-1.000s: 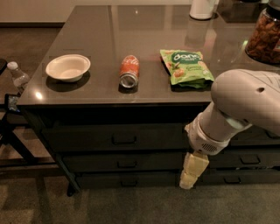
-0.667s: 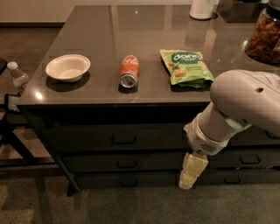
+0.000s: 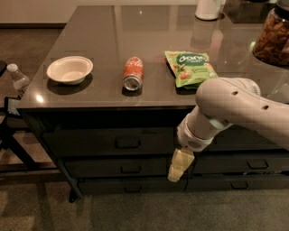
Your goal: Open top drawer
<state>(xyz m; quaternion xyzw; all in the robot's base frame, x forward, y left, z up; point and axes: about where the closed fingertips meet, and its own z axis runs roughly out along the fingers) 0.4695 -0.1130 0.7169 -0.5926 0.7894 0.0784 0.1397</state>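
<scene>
The top drawer point(image 3: 90, 142) is a wide dark front just under the countertop, with a small dark loop handle point(image 3: 127, 143) at its centre. It sits flush and closed. Two shallower dark fronts point(image 3: 130, 168) lie below it. My gripper point(image 3: 178, 166) hangs from the white arm point(image 3: 235, 106), pointing down in front of the drawers. It is to the right of the top drawer's handle and a little lower, level with the second front. It holds nothing.
On the countertop point(image 3: 104, 40) are a white bowl point(image 3: 69, 70), a red soda can point(image 3: 132, 74) on its side, a green snack bag point(image 3: 189, 67), a nut jar point(image 3: 273, 38) and a white container point(image 3: 208, 9). A water bottle point(image 3: 19, 79) and a black frame point(image 3: 13, 135) are at left. Narrower drawers point(image 3: 257, 163) are at right.
The arm and gripper have shifted left, closer to the top drawer's handle, at about the same height. The drawer and the countertop objects have not moved.
</scene>
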